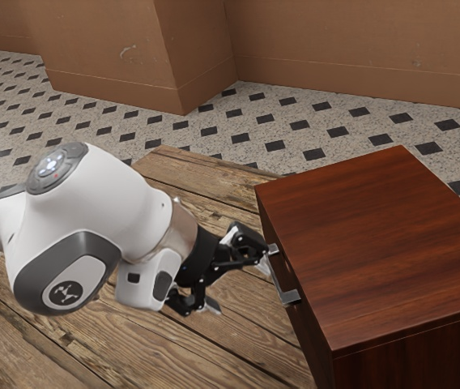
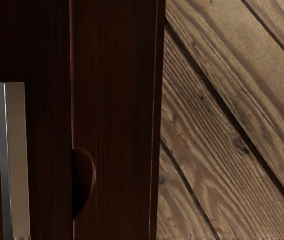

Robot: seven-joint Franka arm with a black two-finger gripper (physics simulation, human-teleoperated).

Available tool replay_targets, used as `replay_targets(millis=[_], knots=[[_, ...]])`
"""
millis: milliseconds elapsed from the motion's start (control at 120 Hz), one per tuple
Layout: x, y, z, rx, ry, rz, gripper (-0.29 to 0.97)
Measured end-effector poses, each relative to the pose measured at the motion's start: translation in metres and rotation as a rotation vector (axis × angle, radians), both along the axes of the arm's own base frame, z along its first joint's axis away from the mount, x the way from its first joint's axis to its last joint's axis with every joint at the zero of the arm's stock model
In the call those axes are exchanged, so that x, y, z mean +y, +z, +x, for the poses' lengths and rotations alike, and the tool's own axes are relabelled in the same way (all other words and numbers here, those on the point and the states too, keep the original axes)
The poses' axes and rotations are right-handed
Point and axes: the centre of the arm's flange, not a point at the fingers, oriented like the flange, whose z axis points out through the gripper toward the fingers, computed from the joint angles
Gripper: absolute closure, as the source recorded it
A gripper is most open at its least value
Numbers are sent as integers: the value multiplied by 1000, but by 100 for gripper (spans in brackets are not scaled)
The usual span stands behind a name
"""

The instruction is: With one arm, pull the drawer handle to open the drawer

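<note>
A dark red-brown wooden cabinet (image 1: pixel 376 235) stands on the plank table at the exterior view's right. Its drawer front (image 1: pixel 304 320) faces the arm and carries a silver bar handle (image 1: pixel 281 274). My black gripper (image 1: pixel 238 277) sits right in front of that handle and is open, its fingers spread wide. The upper fingertip (image 1: pixel 261 248) lies close to the handle's upper end, and the lower fingertip (image 1: pixel 211 306) stays back from the front. In the wrist view one bent end of the handle (image 2: pixel 12 150) stands out from the dark front (image 2: pixel 37 50), next to a vertical seam with a rounded notch (image 2: pixel 84 180).
The wooden plank table (image 1: pixel 92 348) stretches under the arm and past the cabinet's side (image 2: pixel 232 125). Beyond it lie a tiled floor (image 1: pixel 295 121) and brown walls (image 1: pixel 133 49). My white arm (image 1: pixel 76 235) takes up the exterior view's left.
</note>
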Motion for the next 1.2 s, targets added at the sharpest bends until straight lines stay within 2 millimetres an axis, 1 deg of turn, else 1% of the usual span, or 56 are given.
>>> replay_targets(millis=[150, 317, 458, 600, 867, 1050, 1200], knots=[[-1, 4, 4, -25, -3, -10, 0], [-1, -4, 10, -19, 0, -11, 0], [4, -18, 17, 8, 8, -13, -1], [5, -21, 19, 13, 11, -15, 0], [13, -16, 15, 9, 18, -28, 1], [17, -17, 10, 18, 19, -37, 1], [24, -17, 3, 29, 24, -45, 0]])
